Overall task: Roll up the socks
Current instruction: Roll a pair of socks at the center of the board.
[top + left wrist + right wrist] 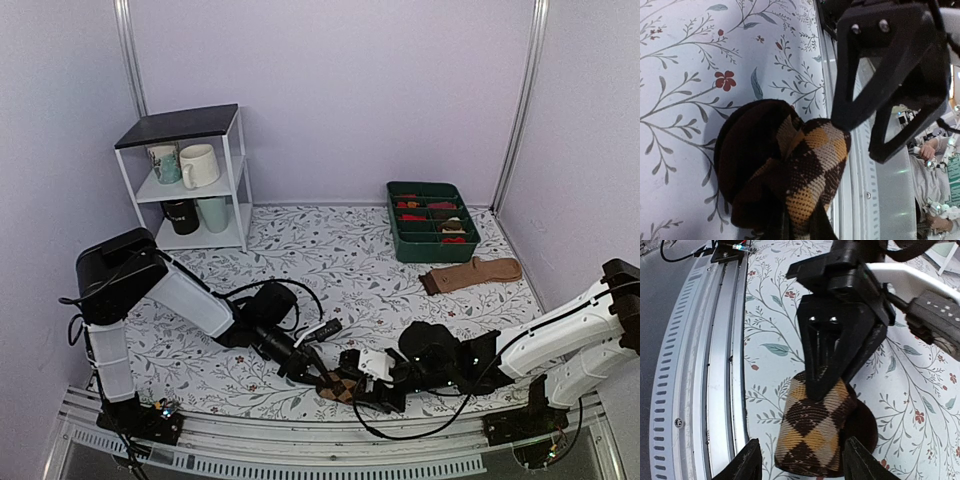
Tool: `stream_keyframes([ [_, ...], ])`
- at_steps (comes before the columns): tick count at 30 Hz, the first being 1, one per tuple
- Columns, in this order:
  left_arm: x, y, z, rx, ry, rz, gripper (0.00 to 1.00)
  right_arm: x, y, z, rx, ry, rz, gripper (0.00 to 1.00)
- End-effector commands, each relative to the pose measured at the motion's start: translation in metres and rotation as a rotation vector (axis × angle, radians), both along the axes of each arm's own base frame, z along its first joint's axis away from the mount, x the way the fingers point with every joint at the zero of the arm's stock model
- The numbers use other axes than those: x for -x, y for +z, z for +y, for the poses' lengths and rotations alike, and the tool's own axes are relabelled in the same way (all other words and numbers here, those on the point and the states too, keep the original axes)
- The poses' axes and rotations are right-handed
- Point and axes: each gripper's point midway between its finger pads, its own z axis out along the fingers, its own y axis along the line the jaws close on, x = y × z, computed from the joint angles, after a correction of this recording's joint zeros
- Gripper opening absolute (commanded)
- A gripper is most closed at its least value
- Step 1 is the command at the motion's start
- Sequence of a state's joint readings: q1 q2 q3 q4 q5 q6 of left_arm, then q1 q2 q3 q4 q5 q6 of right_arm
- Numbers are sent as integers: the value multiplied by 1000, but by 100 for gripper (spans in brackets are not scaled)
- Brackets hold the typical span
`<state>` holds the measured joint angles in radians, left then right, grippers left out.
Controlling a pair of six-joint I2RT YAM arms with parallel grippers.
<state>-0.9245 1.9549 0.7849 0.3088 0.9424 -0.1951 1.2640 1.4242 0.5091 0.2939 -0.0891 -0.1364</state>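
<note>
We read our left gripper (824, 388) as pinched onto the rolled socks (812, 435), anchoring the bundle (near the table's (350, 250) front edge) so it cannot unwind. Our right gripper (807, 465) straddles it, fingers wide, probably ready to tuck.

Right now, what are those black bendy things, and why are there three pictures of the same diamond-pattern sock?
Those are two robot arms bolted at the front edge of the table. One picture looks down from above. The other two come from little cameras on each wrist, up close. On the flowery tabletop stand a shelf with mugs and a green tray, and a plain tan sock lies nearby. At the front are the brown diamond-patterned socks, bunched into a bundle. The left claw is pinching them at the top. The right claw is open, one finger on each side of the bundle.
</note>
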Motion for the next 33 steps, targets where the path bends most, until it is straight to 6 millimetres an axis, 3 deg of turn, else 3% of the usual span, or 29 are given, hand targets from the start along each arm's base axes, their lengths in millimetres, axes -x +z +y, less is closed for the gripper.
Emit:
stream_keyframes([
  [1,27,-66,49,-327,43,161,0,1,-2,12,28,-36,-67,56],
  [7,26,-67,48,-328,37,160,0,4,-23,18,121,-43,-71,57],
  [14,25,-66,47,-323,36,157,0,3,-29,17,172,-112,-110,57],
  [25,26,-67,48,-325,29,161,0,11,-8,15,172,-144,-167,56],
  [33,25,-68,46,-317,30,161,0,15,-13,20,175,-142,-144,53],
])
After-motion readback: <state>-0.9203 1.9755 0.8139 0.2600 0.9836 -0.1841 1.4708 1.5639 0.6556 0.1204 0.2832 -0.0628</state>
